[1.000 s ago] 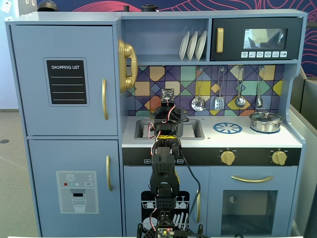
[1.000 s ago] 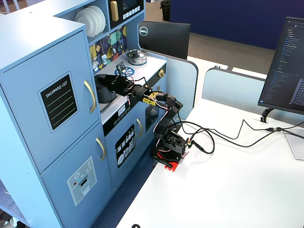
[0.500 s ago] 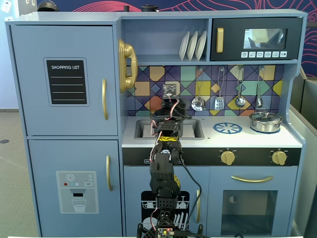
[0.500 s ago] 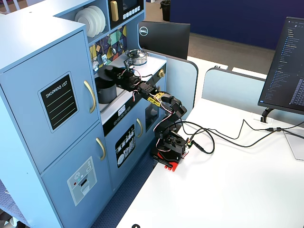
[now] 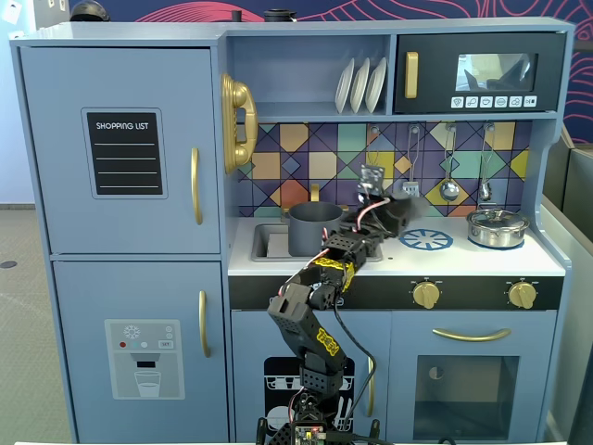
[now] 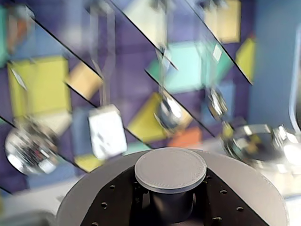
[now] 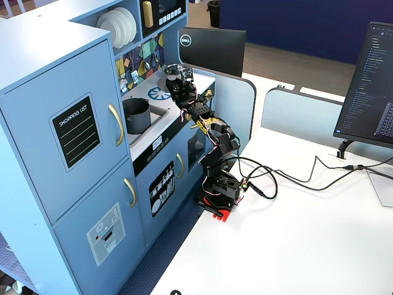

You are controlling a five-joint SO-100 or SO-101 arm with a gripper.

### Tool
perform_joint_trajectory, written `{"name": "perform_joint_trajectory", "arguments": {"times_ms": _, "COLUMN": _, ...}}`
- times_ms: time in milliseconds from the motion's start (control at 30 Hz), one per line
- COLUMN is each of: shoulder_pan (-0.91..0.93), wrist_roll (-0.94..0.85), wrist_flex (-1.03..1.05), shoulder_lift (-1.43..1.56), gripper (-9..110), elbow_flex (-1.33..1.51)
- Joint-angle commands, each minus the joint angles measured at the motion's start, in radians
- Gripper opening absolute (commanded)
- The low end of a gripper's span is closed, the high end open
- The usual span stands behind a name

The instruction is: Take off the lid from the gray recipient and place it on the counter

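Observation:
The gray recipient (image 5: 315,229) stands open in the sink recess, with no lid on it; it also shows in the other fixed view (image 7: 136,115). My gripper (image 5: 394,215) is shut on the lid (image 5: 404,214), which looks blurred and is held in the air right of the pot, above the counter (image 5: 445,262) near the blue burner print (image 5: 426,240). In the wrist view the lid's gray disc (image 6: 249,188) fills the bottom. Its round knob (image 6: 170,169) sits between my black jaws, and my gripper (image 6: 170,205) is closed on the knob's stem.
A shiny silver pot (image 5: 498,226) with its own lid stands at the counter's right end; it also shows in the wrist view (image 6: 256,143). Utensils (image 5: 449,188) hang on the tiled back wall. The sink (image 5: 264,243) lies under the gray pot.

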Motion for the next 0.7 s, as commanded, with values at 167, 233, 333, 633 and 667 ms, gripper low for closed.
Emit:
{"name": "perform_joint_trajectory", "arguments": {"times_ms": 167, "shoulder_pan": 0.037, "wrist_roll": 0.008, "wrist_flex": -0.169, "shoulder_lift": -0.127, "gripper": 0, "elbow_flex": 0.048}}
{"name": "perform_joint_trajectory", "arguments": {"times_ms": 233, "shoulder_pan": 0.038, "wrist_roll": 0.003, "wrist_flex": -0.198, "shoulder_lift": -0.170, "gripper": 0, "elbow_flex": 0.048}}
{"name": "perform_joint_trajectory", "arguments": {"times_ms": 333, "shoulder_pan": 0.037, "wrist_roll": 0.006, "wrist_flex": -0.236, "shoulder_lift": -0.229, "gripper": 0, "elbow_flex": 0.044}}
{"name": "perform_joint_trajectory", "arguments": {"times_ms": 633, "shoulder_pan": 0.032, "wrist_roll": 0.002, "wrist_flex": -0.307, "shoulder_lift": -0.368, "gripper": 0, "elbow_flex": 0.015}}
{"name": "perform_joint_trajectory", "arguments": {"times_ms": 667, "shoulder_pan": 0.031, "wrist_roll": -0.002, "wrist_flex": -0.314, "shoulder_lift": -0.379, "gripper": 0, "elbow_flex": 0.015}}
